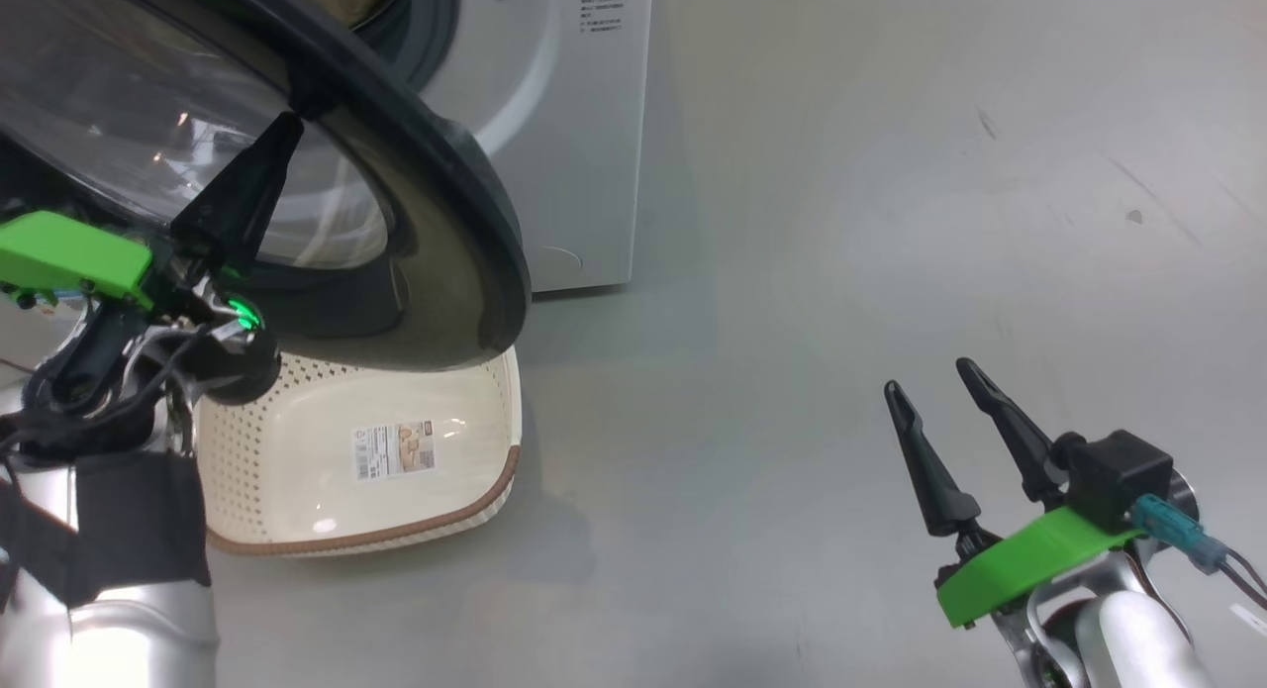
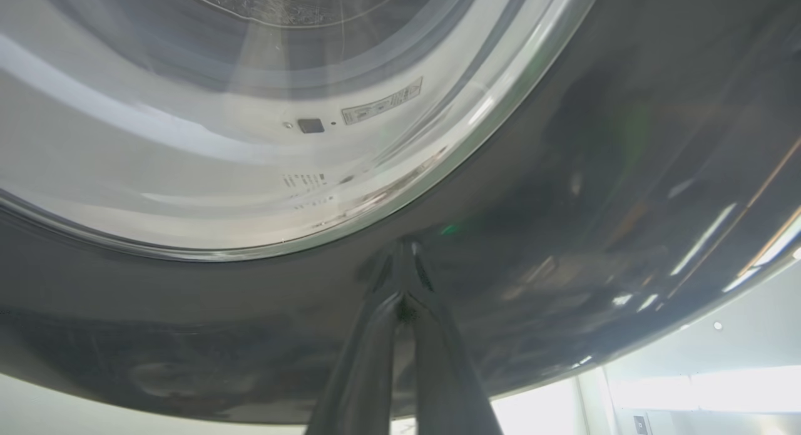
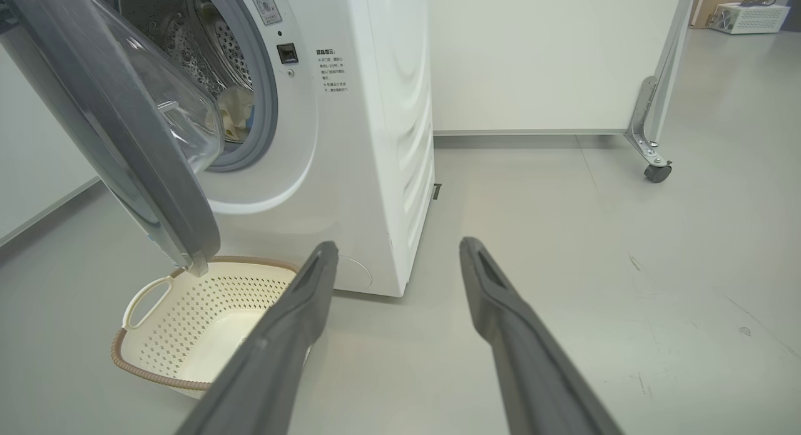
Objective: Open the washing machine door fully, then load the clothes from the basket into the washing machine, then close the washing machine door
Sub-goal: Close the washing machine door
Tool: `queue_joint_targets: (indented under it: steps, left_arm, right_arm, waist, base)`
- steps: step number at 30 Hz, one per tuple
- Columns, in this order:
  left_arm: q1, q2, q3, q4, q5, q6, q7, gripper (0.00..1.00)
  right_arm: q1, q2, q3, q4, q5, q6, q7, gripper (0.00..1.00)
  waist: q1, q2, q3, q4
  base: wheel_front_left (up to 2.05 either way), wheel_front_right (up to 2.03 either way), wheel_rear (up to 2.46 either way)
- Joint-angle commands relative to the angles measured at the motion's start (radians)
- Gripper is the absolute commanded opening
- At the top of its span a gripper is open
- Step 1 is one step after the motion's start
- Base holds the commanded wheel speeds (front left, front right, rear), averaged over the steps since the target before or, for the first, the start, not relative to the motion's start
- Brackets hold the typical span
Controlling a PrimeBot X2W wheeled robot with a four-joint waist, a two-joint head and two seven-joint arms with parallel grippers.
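Observation:
The washing machine point(image 1: 564, 124) point(image 3: 375, 141) stands with its door point(image 1: 465, 223) point(image 3: 125, 141) swung partway out over the basket. My left gripper point(image 1: 293, 119) point(image 2: 403, 250) is shut, and its tips touch the door's glossy black rim point(image 2: 563, 235) just below the glass bowl point(image 2: 250, 141). Pale cream clothes point(image 3: 236, 109) lie inside the drum behind the grey gasket. On the floor under the door sits the cream basket point(image 1: 297, 450) point(image 3: 188, 310), with nothing in it but a label sticker point(image 1: 394, 448). My right gripper point(image 1: 928, 375) point(image 3: 398, 246) hangs open over bare floor to the machine's right, holding nothing.
A white partition panel point(image 3: 551, 59) on a caster wheel point(image 3: 657, 172) stands behind and to the right of the machine. Grey floor point(image 1: 891, 223) stretches to the right. A small white box point(image 3: 748, 15) sits far off.

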Motion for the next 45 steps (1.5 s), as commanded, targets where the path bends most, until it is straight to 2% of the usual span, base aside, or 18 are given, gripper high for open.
queue_joint_targets:
  steps: [1, 11, 19, 32, 40, 41, 42, 43, 44, 45]
  left_arm:
    - [-0.058, 0.023, 0.012, -0.03, 0.011, -0.007, -0.009, 0.0]
    - [-0.12, 0.044, 0.002, 0.028, 0.029, -0.007, -0.103, 0.0]
    - [-0.095, 0.06, -0.014, 0.023, 0.02, -0.007, -0.129, 0.0]
    - [0.03, 0.064, -0.037, -0.062, 0.022, -0.007, -0.179, 0.0]
    - [0.176, 0.067, -0.048, -0.219, 0.067, -0.007, -0.271, 0.0]
    - [0.196, 0.069, -0.056, -0.236, 0.084, -0.007, -0.287, 0.18]
    - [0.216, 0.068, -0.064, -0.255, 0.092, -0.007, -0.301, 0.44]
    - [0.236, 0.068, -0.072, -0.273, 0.104, -0.007, -0.317, 0.78]
    - [0.257, 0.071, -0.083, -0.291, 0.119, -0.007, -0.33, 0.96]
    - [0.275, 0.073, -0.094, -0.31, 0.131, -0.007, -0.346, 1.0]
  right_arm:
    - [-0.04, -0.005, 0.025, -0.027, 0.006, -0.003, -0.015, 1.0]
    - [-0.067, -0.005, 0.047, -0.003, 0.023, -0.003, -0.033, 1.0]
    - [-0.075, -0.005, 0.028, 0.009, 0.024, -0.003, -0.046, 1.0]
    - [-0.068, -0.005, -0.025, 0.008, 0.0, -0.003, -0.046, 1.0]
    - [-0.04, -0.005, -0.065, -0.004, -0.01, -0.003, -0.039, 1.0]
    - [-0.036, -0.005, -0.068, -0.006, -0.012, -0.003, -0.037, 1.0]
    - [-0.032, -0.005, -0.072, -0.008, -0.014, -0.003, -0.035, 1.0]
    - [-0.027, -0.005, -0.075, -0.011, -0.017, -0.003, -0.034, 1.0]
    - [-0.022, -0.005, -0.079, -0.014, -0.019, -0.003, -0.032, 1.0]
    - [-0.017, -0.005, -0.083, -0.017, -0.022, -0.003, -0.029, 1.0]
  waist:
    - [-0.0001, 0.0, 0.006, -0.01]
    - [-0.0001, 0.0, 0.018, -0.053]
    - [-0.0001, 0.0, 0.025, -0.043]
    - [-0.0001, 0.0, 0.003, 0.021]
    - [-0.0001, 0.0, -0.036, 0.054]
    - [-0.0001, 0.0, -0.041, 0.057]
    - [-0.0001, 0.0, -0.046, 0.061]
    - [-0.0001, 0.0, -0.051, 0.065]
    - [-0.0001, 0.0, -0.057, 0.069]
    - [-0.0001, 0.0, -0.062, 0.074]
  base:
    - [0.0, 0.0, 0.0]
    - [0.0, 0.0, 0.0]
    - [0.0, 0.0, 0.0]
    - [0.0, 0.0, 0.0]
    - [0.0, 0.0, 0.0]
    - [0.0, 0.0, 0.0]
    - [0.0, 0.0, 0.0]
    - [0.0, 0.0, 0.0]
    - [0.0, 0.0, 0.0]
    - [0.0, 0.0, 0.0]
